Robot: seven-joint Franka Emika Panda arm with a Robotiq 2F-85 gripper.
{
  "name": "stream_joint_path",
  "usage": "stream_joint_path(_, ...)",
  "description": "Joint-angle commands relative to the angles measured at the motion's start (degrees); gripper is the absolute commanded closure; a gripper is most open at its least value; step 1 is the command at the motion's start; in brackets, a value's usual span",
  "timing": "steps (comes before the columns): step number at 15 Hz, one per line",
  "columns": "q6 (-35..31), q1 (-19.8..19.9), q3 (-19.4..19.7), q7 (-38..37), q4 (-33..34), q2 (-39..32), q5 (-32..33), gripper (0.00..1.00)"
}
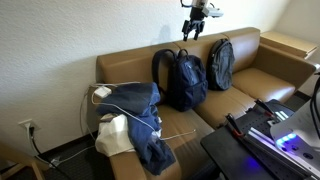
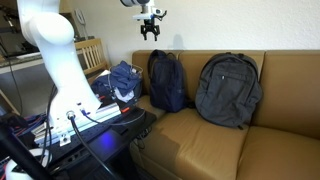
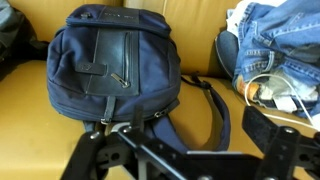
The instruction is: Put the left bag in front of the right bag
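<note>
The left bag, a bulky navy-black backpack [image 1: 180, 78] [image 2: 166, 80], stands upright against the sofa back. The wrist view shows its front pocket [image 3: 105, 60] and a looping strap [image 3: 215, 110]. The right bag, a larger grey backpack [image 1: 220, 62] [image 2: 228, 88], stands upright beside it, a little apart; only its edge shows in the wrist view [image 3: 14, 25]. My gripper [image 1: 193, 30] [image 2: 150, 30] [image 3: 190, 150] hangs high above the sofa back, over the navy bag. It is open and empty.
A heap of blue denim clothes [image 1: 135, 120] [image 2: 122, 80] [image 3: 275, 40] with a white cable lies on the sofa next to the navy bag. The brown sofa seat [image 1: 235, 95] [image 2: 190, 135] lies bare in front of the bags. A wooden side table [image 1: 290, 42] stands past the sofa arm.
</note>
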State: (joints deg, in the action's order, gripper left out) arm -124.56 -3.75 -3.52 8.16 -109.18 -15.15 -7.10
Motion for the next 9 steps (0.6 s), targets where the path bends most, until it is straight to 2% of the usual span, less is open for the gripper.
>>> stream_joint_path(1,4.3,2.0,-0.2,-5.2,6.6,-3.6,-5.9,0.00)
stream_joint_path(2,1.2,0.8,-0.3,-3.8,2.8,-1.2,-2.9,0.00)
stream_joint_path(5,2.7,1.7,-0.1,-4.7,5.1,-2.5,-4.9,0.00)
stream_joint_path(7,4.9,1.6,0.3,-4.9,6.3,-3.6,-3.1,0.00)
stream_joint_path(9,5.7,1.7,1.4,-13.0,10.4,-8.7,-4.3,0.00)
